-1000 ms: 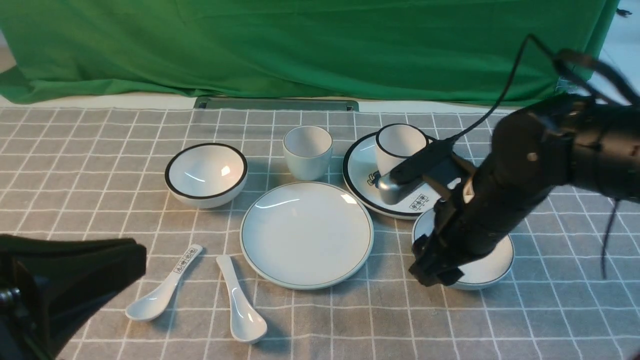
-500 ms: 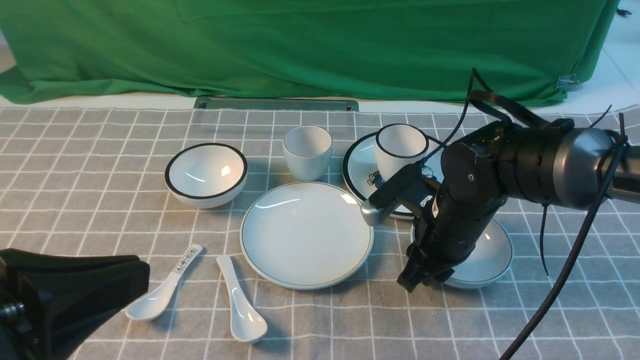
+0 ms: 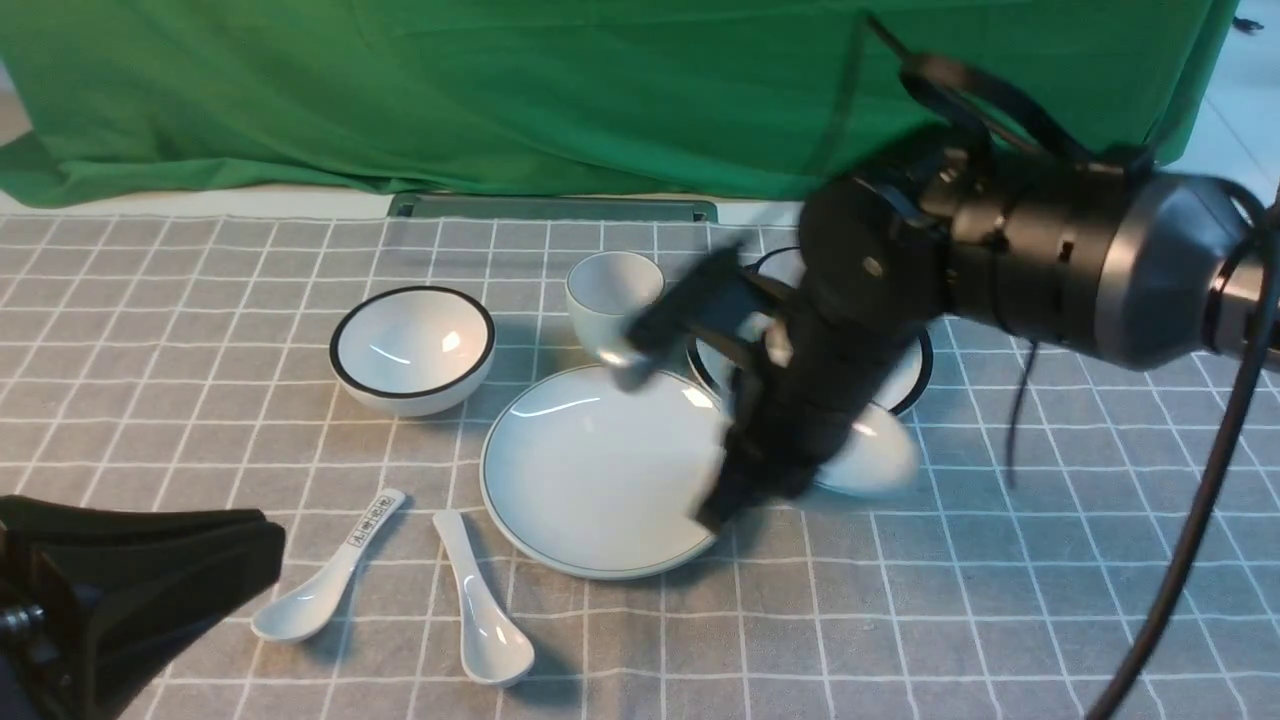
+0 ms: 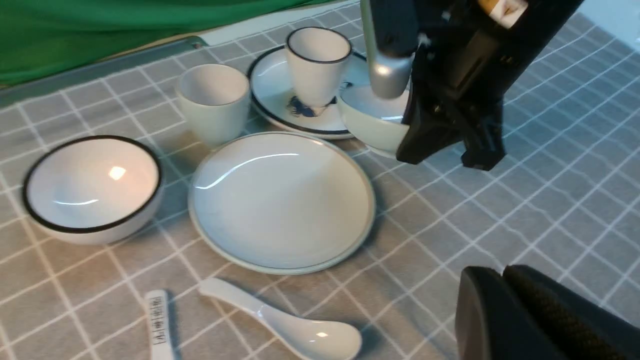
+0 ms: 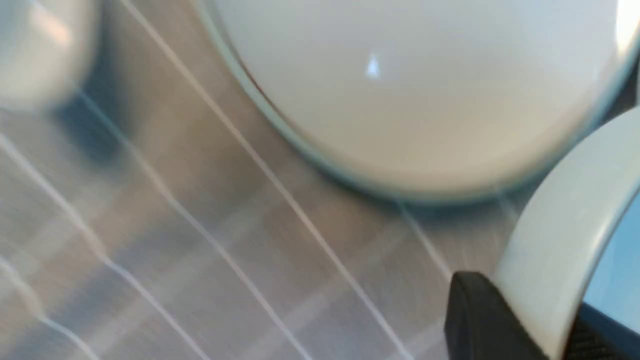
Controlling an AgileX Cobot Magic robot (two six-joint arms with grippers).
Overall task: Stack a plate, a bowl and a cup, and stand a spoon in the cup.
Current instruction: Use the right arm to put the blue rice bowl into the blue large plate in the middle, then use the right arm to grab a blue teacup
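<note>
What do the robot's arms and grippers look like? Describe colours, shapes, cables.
The right arm has black jointed housings, one silver-grey cylindrical segment and black cables. The right gripper is black with narrow fingers; the left gripper is a black wedge.

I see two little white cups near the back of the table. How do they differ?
The plain cup has an all-white rim; the black-rimmed cup has a thin dark line round its lip. The plain cup stands directly on the checked cloth; the black-rimmed cup stands on a black-edged plate. The plain cup looks broader and straighter-sided; the black-rimmed cup narrows toward its foot. Both are white, handleless, upright and empty.
</note>
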